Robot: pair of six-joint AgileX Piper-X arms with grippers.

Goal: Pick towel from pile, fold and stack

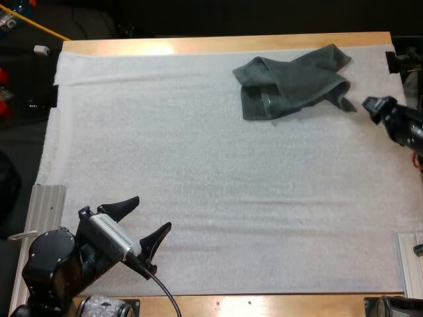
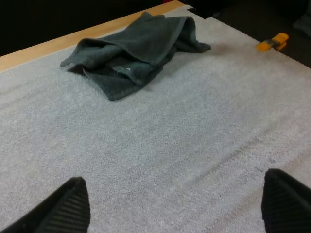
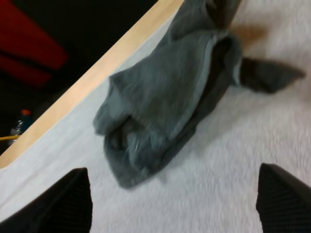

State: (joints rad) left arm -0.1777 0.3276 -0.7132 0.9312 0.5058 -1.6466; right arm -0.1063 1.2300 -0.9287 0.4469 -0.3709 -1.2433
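The right hand point(image 3: 174, 194) hangs at the right side of the bench point(image 1: 218, 44), its two black fingers spread wide with nothing between them, and the crumpled towel point(image 1: 291, 80) lies just ahead of it. From where I stand, that closeness is what the next move turns on. The towel sits on the white mat point(image 1: 198, 185) in the far right part, close to the bench's far wooden edge, and a loose pointed corner trails out toward the right hand, just beside it but not touching.

The left hand point(image 1: 151, 214) is at the near left corner of the mat, also spread wide and holding nothing. It is well apart from the towel, with bare mat lying between them on the diagonal.

The towel is a bunched heap with folds doubled over themselves. Its long axis runs roughly along the far edge, slanting a little, with the thicker, squarer end toward the middle of the bench and the thinner end toward the right side.

I'd say the pick belongs to the right arm, by a short reach forward and down onto that trailing corner. Folding and stacking have not yet begun.
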